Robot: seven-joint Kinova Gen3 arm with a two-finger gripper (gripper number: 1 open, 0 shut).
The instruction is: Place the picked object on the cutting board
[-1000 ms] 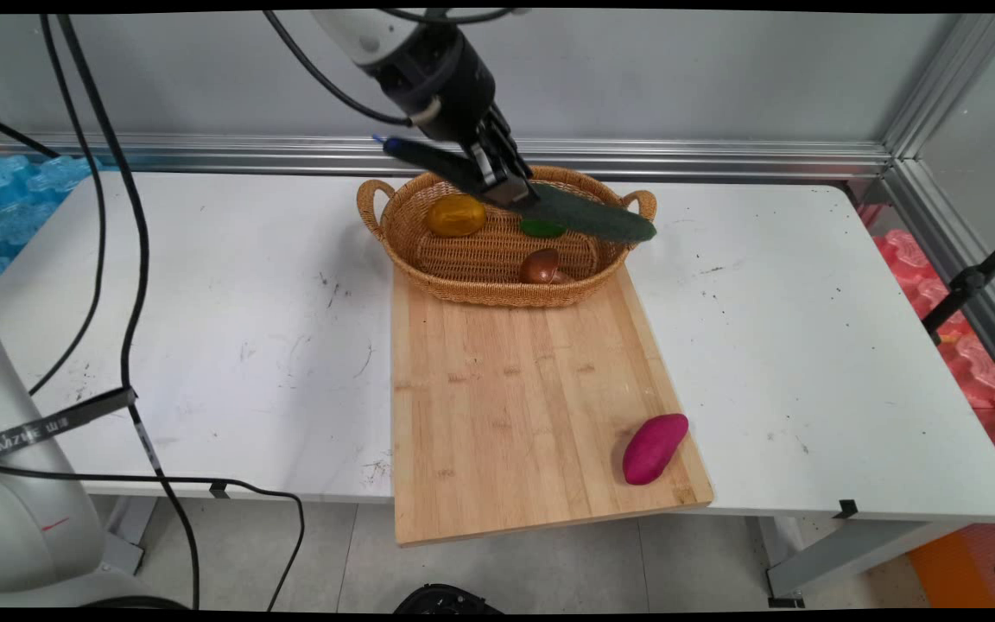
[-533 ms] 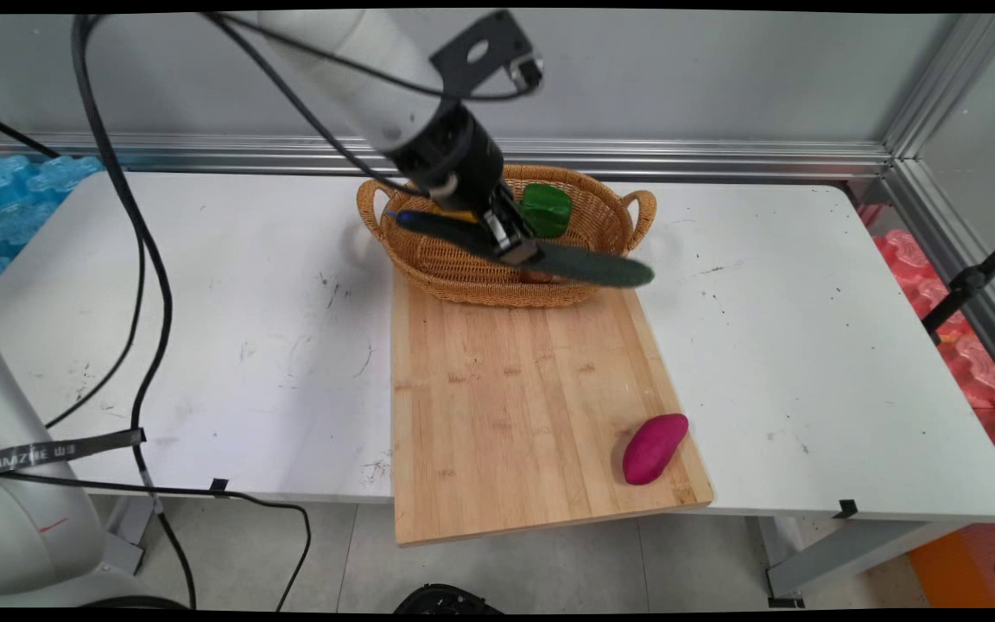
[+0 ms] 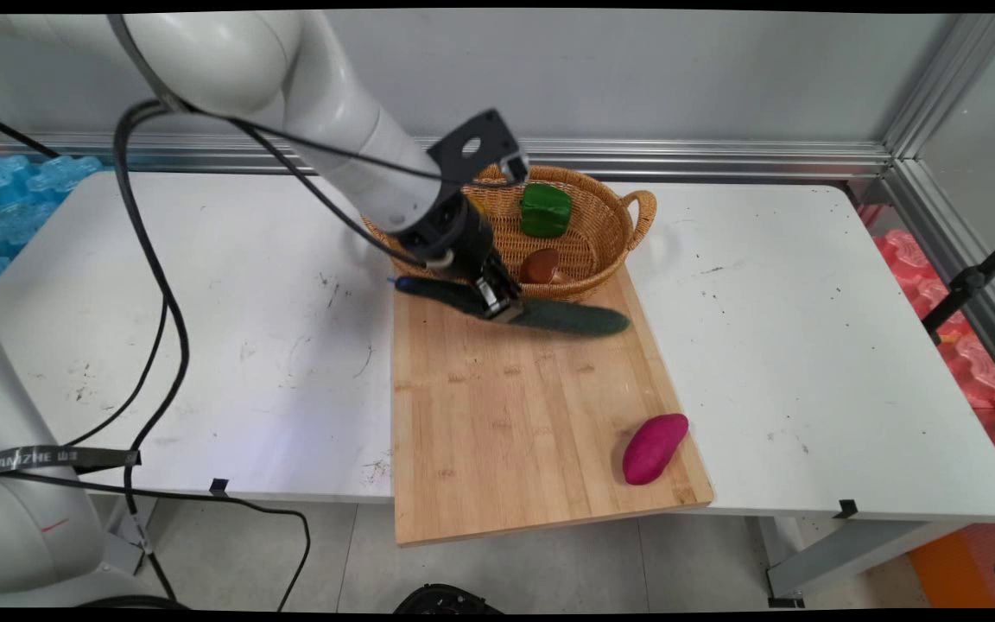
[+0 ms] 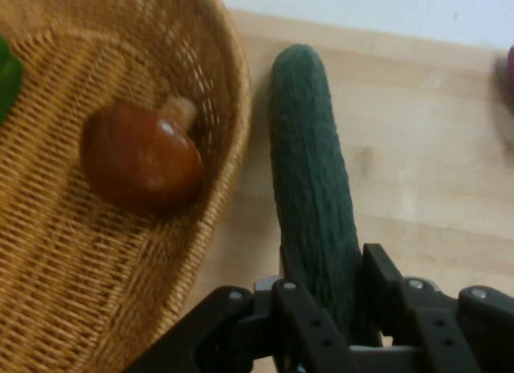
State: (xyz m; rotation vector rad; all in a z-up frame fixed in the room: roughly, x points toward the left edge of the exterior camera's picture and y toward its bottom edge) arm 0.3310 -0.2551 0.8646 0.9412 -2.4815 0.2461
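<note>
My gripper (image 3: 497,304) is shut on a long dark green cucumber (image 3: 549,316), gripping it near its middle. The cucumber lies level just over the far end of the wooden cutting board (image 3: 515,406), right in front of the wicker basket (image 3: 610,250). In the hand view the cucumber (image 4: 313,188) runs up from between my fingers (image 4: 293,268), beside the basket's rim (image 4: 233,108). Whether it touches the board I cannot tell. Inside the basket sit a brown mushroom (image 3: 539,265) (image 4: 140,160) and a green pepper (image 3: 545,210).
A purple sweet potato (image 3: 654,447) lies on the near right corner of the board. Black cables (image 3: 152,285) hang from the arm over the table's left side. Blue and red foam mats lie off the table's left and right edges.
The gripper carried the cucumber from above the basket down and toward the near side, over the board's far end. The arm's elbow swung into view, and the cucumber no longer hides the pepper.
</note>
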